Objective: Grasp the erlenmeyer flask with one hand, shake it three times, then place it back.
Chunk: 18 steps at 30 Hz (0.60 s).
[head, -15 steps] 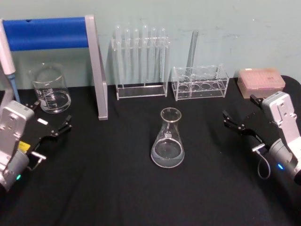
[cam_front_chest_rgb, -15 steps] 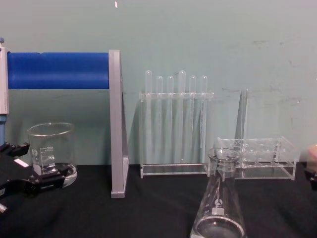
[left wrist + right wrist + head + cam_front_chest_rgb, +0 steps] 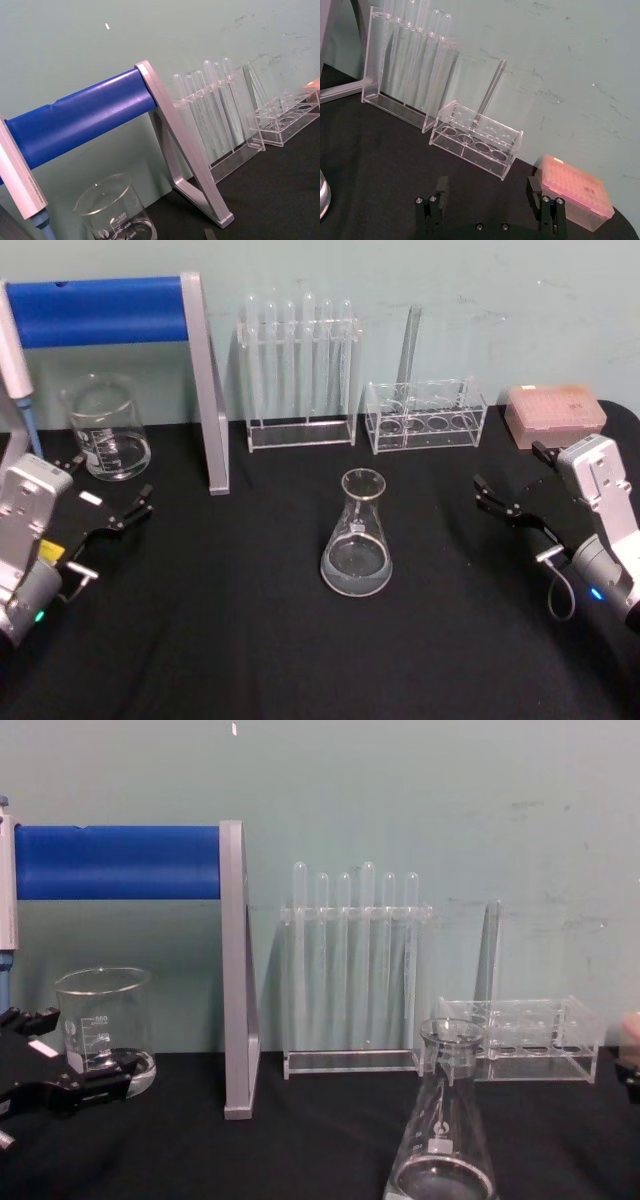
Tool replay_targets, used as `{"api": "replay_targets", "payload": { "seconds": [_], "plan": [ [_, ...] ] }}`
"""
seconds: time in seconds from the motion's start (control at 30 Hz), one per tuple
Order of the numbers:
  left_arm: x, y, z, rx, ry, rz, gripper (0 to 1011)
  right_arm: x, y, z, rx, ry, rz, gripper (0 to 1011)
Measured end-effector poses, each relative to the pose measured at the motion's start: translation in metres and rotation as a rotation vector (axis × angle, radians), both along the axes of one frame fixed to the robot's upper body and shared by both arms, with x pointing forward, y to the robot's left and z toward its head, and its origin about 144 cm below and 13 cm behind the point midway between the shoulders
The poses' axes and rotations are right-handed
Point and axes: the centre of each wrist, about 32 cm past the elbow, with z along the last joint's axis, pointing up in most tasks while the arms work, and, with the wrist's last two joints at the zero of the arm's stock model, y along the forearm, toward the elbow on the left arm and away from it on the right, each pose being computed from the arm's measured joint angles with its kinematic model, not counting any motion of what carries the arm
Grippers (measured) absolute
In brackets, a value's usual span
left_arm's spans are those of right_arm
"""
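Well clear of the erlenmeyer flask [image 3: 356,535], left gripper [image 3: 108,485] and right gripper [image 3: 508,466] show jaws wide apart, empty.

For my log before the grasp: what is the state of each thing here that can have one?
erlenmeyer flask: upright, unheld.
left gripper: open, empty.
right gripper: open, empty.
beaker: upright.
tall rack: six tubes standing in it.
low rack: one tube standing in it.

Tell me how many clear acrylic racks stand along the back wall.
2: a tall rack of test tubes behind-left of the clear glass conical flask, a low rack behind-right.
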Motion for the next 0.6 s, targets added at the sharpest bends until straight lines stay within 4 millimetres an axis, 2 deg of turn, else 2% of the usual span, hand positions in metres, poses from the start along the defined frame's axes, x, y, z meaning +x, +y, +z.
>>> {"api": "replay_targets", "payload": {
  "seconds": [0.6],
  "plan": [
    [0.0000, 0.0000, 0.0000, 0.000, 0.000, 0.000, 1001, 0.0000, 0.0000, 0.0000, 0.000, 0.000, 0.000, 1000]
  ]
}}
